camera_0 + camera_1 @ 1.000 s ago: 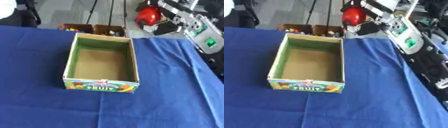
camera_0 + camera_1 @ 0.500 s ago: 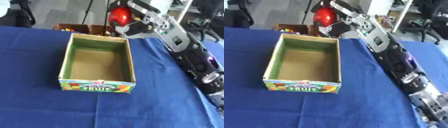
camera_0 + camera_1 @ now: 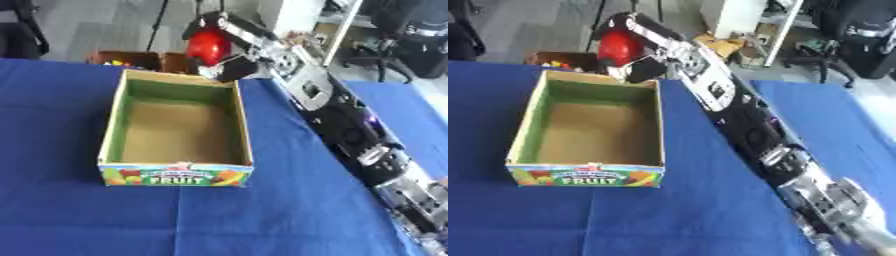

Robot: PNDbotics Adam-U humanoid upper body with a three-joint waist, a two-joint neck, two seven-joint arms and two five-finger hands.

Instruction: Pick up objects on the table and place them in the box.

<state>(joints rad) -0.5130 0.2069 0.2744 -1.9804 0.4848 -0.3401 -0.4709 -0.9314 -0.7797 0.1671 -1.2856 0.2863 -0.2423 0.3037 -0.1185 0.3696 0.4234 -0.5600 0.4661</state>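
Currently the right hand [image 3: 234, 47] has its fingers curled round a round glossy red fruit-like object [image 3: 208, 44], held above the far rim of the open cardboard fruit-printed box [image 3: 112, 131]; box interior lies below and nearer than the fingers. Left hand unseen.

Right hand [image 3: 642, 55] curled round a red round object [image 3: 619, 46], held above the far right corner of the open cardboard box [image 3: 528, 111]. Box empty, green inner walls, "FRUIT" on its front. Blue tablecloth [image 3: 667, 215] underneath. Right arm [image 3: 750, 132] stretching diagonally from lower right.
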